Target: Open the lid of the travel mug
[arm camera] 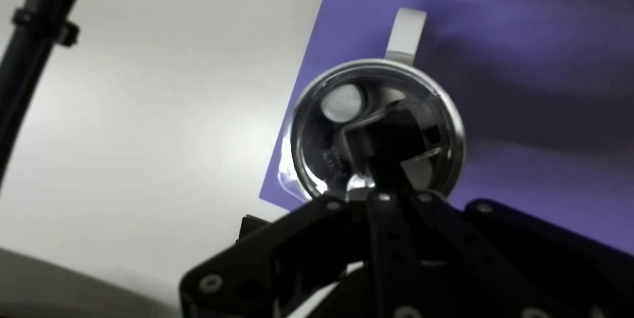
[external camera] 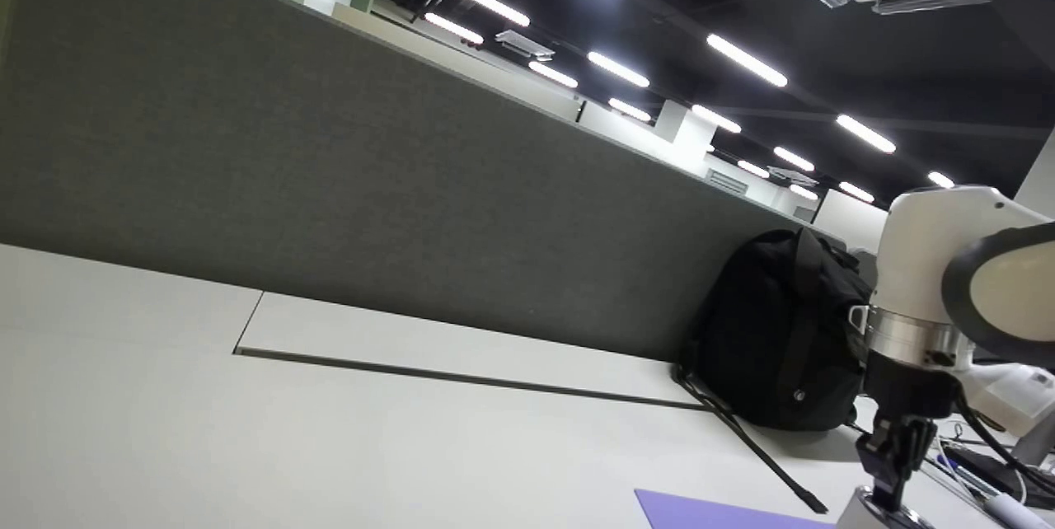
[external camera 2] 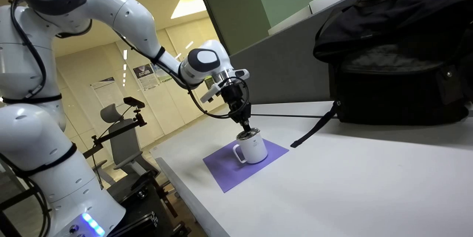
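The white travel mug [external camera 2: 254, 150] stands upright on a purple mat [external camera 2: 225, 174], its handle toward the mat's middle. Its clear, dark-looking lid [arm camera: 322, 147] sits on the rim, with a round light spot and reflections on it. My gripper [external camera 2: 247, 127] points down at the lid from above, its fingers close together and shut. In the wrist view, the finger tips [arm camera: 389, 174] overlap the lid and partly hide it. I cannot tell whether they touch or pinch a tab. In an exterior view, only the mug's top [external camera: 865, 512] shows at the bottom edge, under the fingers.
A black backpack [external camera 2: 395, 85] stands on the white table against the grey partition [external camera: 371, 183]. Its strap [external camera 2: 314, 130] reaches toward the mat. Cables and small items [external camera: 981, 479] lie at the right in an exterior view. The table's edge [external camera 2: 192, 200] runs near the robot base.
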`<move>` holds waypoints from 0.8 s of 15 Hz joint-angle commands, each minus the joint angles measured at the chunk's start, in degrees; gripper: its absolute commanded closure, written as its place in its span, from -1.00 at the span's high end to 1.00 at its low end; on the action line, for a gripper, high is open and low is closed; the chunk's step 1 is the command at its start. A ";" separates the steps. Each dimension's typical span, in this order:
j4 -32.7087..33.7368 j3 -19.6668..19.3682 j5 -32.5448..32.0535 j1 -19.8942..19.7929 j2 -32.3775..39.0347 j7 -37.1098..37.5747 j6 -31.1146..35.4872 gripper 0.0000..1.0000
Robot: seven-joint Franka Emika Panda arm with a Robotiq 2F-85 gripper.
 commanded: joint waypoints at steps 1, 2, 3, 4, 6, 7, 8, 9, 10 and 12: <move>0.70 -1.51 -1.68 0.42 -3.02 2.46 0.62 -1.00; 0.77 -1.42 -1.06 0.03 -4.10 1.62 0.57 -1.00; 0.87 -1.25 -0.30 -0.41 -5.03 0.63 0.40 -1.00; 1.02 -0.92 0.74 -0.99 -6.07 -0.53 -0.03 -1.00; 1.27 -0.44 2.42 -2.00 -7.92 -2.46 -0.70 -1.00; 1.32 -0.27 3.45 -2.46 -8.76 -3.59 -0.97 -1.00; 1.36 -0.18 4.35 -2.92 -9.62 -4.67 -1.22 -1.00; 1.38 -0.09 5.32 -3.32 -10.34 -5.70 -1.41 -1.00; 1.39 -0.09 6.06 -3.65 -11.00 -6.61 -1.59 -1.00; 1.69 0.07 8.08 -4.40 -11.97 -8.98 -2.72 -0.48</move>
